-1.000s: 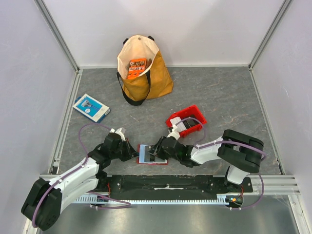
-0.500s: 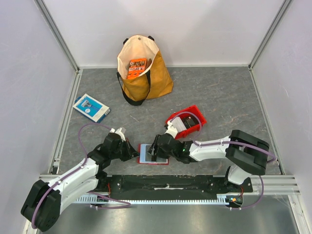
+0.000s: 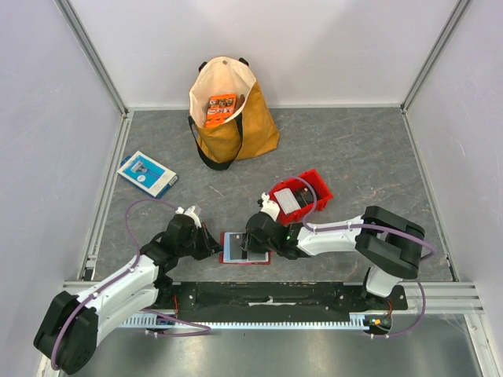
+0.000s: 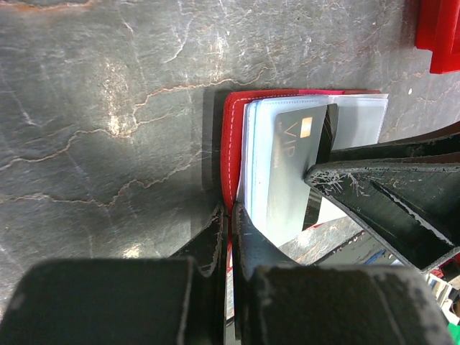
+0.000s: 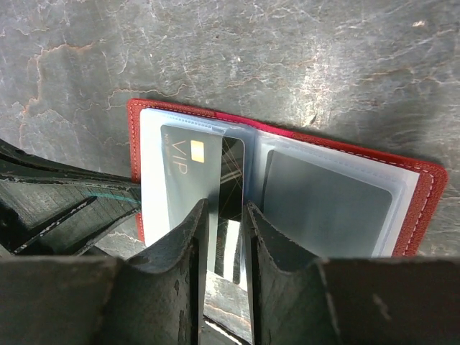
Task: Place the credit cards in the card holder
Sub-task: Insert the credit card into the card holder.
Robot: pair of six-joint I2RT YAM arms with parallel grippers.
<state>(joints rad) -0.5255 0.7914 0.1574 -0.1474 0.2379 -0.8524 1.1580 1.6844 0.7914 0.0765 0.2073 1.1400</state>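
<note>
The red card holder (image 3: 234, 248) lies open on the table near the front edge, its clear pockets facing up. My left gripper (image 3: 215, 247) is shut on its left red cover (image 4: 231, 144); the fingertips meet on the edge (image 4: 231, 208). My right gripper (image 3: 253, 243) hovers over the wallet, jaws a narrow gap apart (image 5: 224, 205). A grey and black "VIP" card (image 5: 188, 169) sits partly inside the left pocket, its tail sticking out between and under my right fingers; it also shows in the left wrist view (image 4: 291, 165). Another grey card (image 5: 323, 205) lies in the right pocket.
A red plastic bin (image 3: 317, 185) with whitish cards (image 3: 289, 201) stands just behind the right gripper. A yellow tote bag (image 3: 240, 133) holding an orange packet (image 3: 222, 108) is at the back. A blue-and-white flat box (image 3: 147, 173) lies at the left. Walls enclose the table.
The right arm's forearm has swung and its gripper has turned in place over the open wallet. The left gripper has kept its hold on the wallet's edge.
</note>
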